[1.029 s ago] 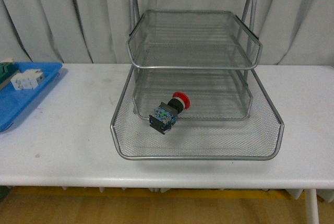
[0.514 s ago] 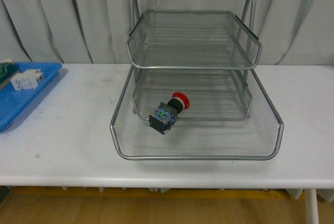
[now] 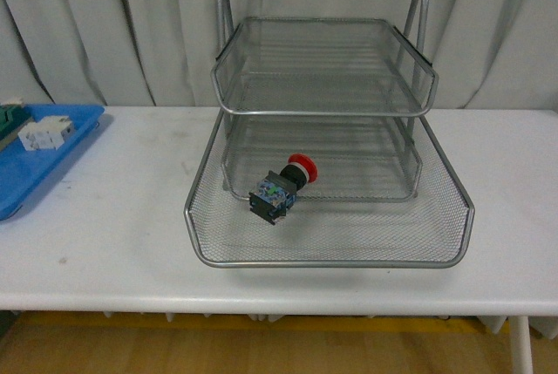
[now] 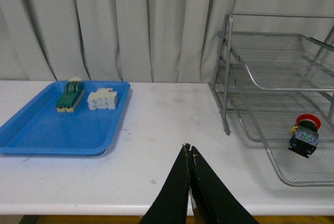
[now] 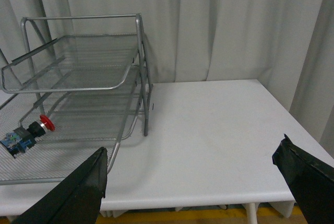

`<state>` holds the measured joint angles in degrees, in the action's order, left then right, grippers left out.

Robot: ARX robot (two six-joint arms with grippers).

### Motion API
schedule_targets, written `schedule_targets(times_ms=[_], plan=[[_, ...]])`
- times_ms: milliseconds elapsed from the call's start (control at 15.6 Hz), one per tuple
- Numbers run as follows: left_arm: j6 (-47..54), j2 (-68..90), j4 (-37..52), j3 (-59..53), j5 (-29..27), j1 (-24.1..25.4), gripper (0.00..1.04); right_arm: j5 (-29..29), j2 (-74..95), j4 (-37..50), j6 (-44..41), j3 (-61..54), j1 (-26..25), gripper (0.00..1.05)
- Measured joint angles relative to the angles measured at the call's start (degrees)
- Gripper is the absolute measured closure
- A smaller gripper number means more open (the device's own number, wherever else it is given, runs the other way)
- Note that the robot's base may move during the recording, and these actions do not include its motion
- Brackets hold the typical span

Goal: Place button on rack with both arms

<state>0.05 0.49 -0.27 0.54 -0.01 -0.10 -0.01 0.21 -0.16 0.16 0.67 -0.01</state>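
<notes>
With the left gripper (image 4: 189,149) partly open and empty and the right gripper (image 5: 193,148) spread wide, the button (image 3: 282,187) lies on its side in the rack's (image 3: 327,261) pulled-out bottom tier at frame centre, and farther left the blue tray (image 3: 35,173) holds a white block (image 3: 45,133) and a green block (image 3: 10,118).
</notes>
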Motion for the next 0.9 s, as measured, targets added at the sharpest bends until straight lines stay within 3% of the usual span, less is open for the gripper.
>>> schedule_targets(times_ms=[257,322,386,514,643,900], plan=[[-0.02,0.00,0.04,0.00,0.00,0.00,0.56,0.00,0.02,-0.04,0.00,0.00,0.00,0.06],[0.00,0.00,0.02,0.00,0.00,0.00,0.44,-2.36,1.44,-6.08,-1.62,1.73,-0.68,0.06],[0.00,0.00,0.04,0.00,0.04,0.00,0.33,-4.74,8.79,-11.26,-4.35,5.16,-0.31,0.06],[0.00,0.00,0.04,0.00,0.00,0.00,0.08,-4.50,21.86,-8.24,-6.51,11.28,2.38,0.06],[0.00,0.00,0.04,0.00,0.00,0.00,0.07,-3.63,35.10,-7.13,-4.04,15.08,4.00,0.06],[0.00,0.00,0.04,0.00,0.00,0.00,0.07,-7.08,61.66,-4.44,10.91,24.52,14.88,0.09]])
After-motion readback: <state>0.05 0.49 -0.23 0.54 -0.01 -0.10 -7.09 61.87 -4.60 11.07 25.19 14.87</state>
